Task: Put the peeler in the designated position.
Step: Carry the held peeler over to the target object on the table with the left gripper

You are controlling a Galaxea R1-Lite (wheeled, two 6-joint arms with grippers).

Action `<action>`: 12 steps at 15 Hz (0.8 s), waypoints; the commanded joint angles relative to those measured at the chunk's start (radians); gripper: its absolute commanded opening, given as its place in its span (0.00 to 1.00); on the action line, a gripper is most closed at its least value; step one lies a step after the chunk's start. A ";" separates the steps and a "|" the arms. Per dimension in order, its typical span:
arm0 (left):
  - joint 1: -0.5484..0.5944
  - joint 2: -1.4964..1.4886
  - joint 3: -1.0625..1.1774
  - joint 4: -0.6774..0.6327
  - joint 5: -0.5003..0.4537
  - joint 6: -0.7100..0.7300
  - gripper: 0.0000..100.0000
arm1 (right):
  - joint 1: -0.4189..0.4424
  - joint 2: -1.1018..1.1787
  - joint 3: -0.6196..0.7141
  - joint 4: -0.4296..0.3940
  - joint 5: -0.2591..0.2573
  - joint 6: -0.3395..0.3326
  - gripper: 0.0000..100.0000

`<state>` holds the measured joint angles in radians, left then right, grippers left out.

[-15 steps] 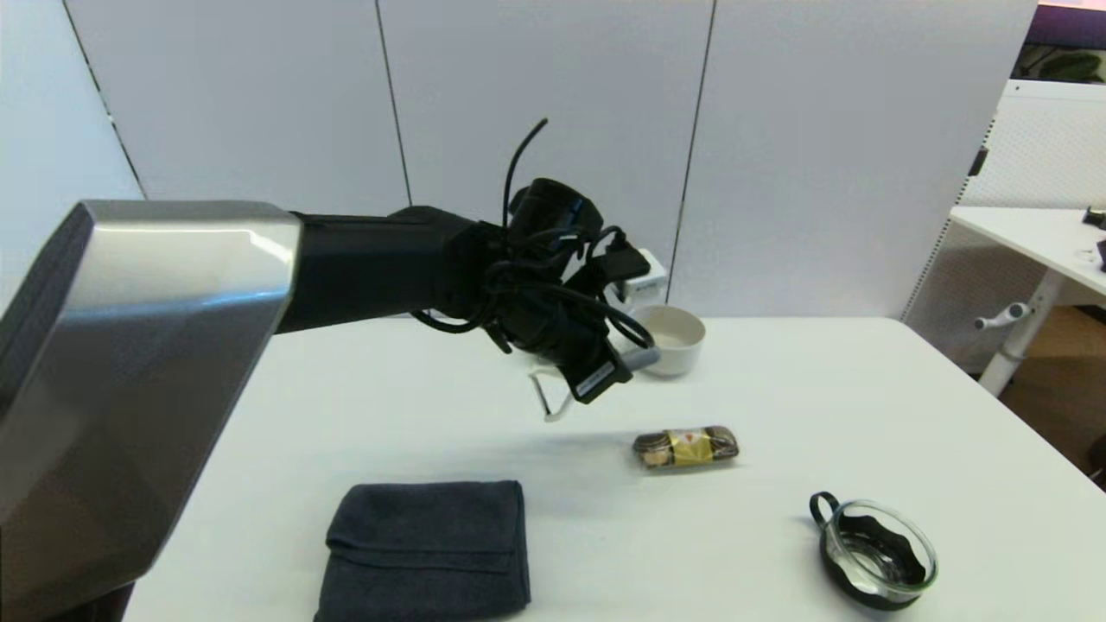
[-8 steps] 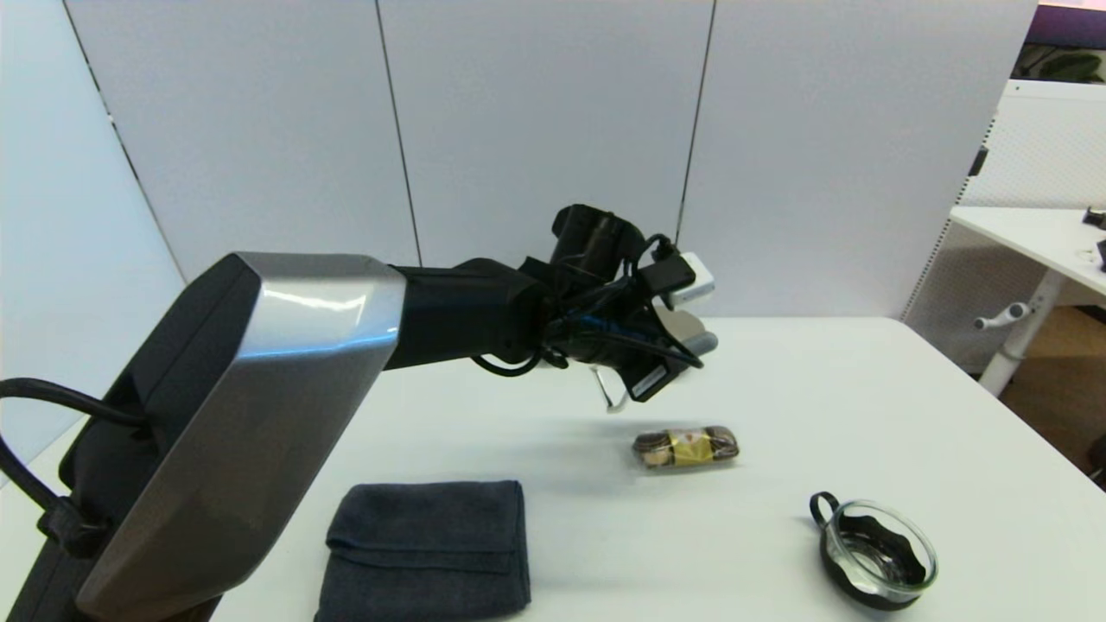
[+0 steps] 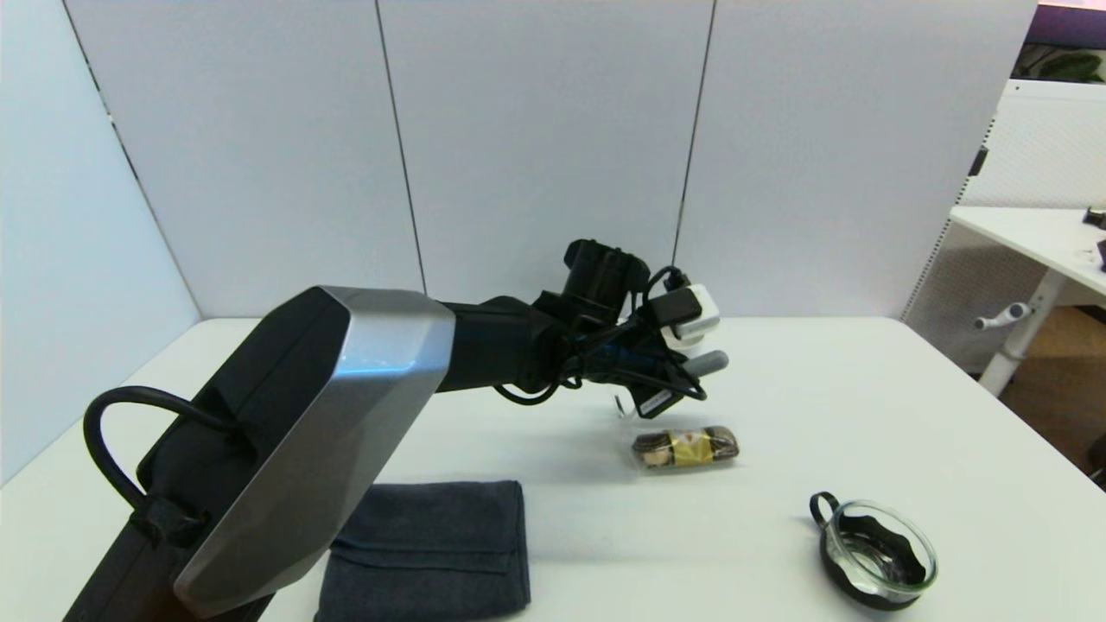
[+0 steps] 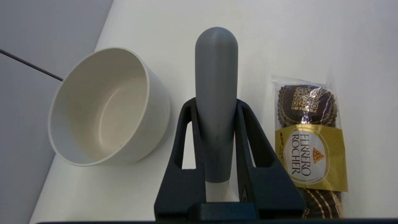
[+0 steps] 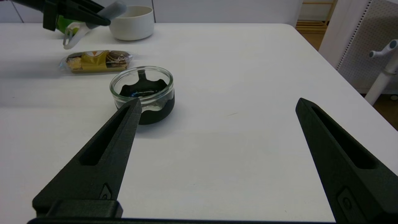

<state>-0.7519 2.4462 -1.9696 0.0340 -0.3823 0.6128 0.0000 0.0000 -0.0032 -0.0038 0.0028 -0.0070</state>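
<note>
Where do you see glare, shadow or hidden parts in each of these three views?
Head view: glare streaks the left arm's silver shell, which hides part of the dark grey towel. Left wrist view: the left gripper covers part of the peeler handle. Right wrist view: the glass bowl casts a soft shadow.

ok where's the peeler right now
The peeler is clamped in the left claw, held above the table between the white bowl and the chocolate packet, toward the far middle.
</note>
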 commanded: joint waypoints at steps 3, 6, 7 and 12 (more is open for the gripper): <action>0.005 0.022 -0.005 0.009 -0.003 0.053 0.00 | 0.000 0.000 0.000 -0.001 0.000 -0.001 1.00; 0.009 0.028 -0.011 0.043 0.000 0.078 0.00 | 0.000 0.000 0.000 -0.001 0.000 -0.001 1.00; 0.009 0.033 -0.015 0.050 0.000 0.079 0.00 | 0.000 0.000 0.000 -0.001 0.000 -0.001 1.00; 0.014 0.045 -0.017 0.052 0.000 0.084 0.00 | 0.000 0.000 0.000 -0.001 0.000 -0.001 1.00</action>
<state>-0.7409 2.4847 -1.9860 0.0840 -0.3796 0.6913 0.0000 0.0000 -0.0032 -0.0043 0.0023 -0.0070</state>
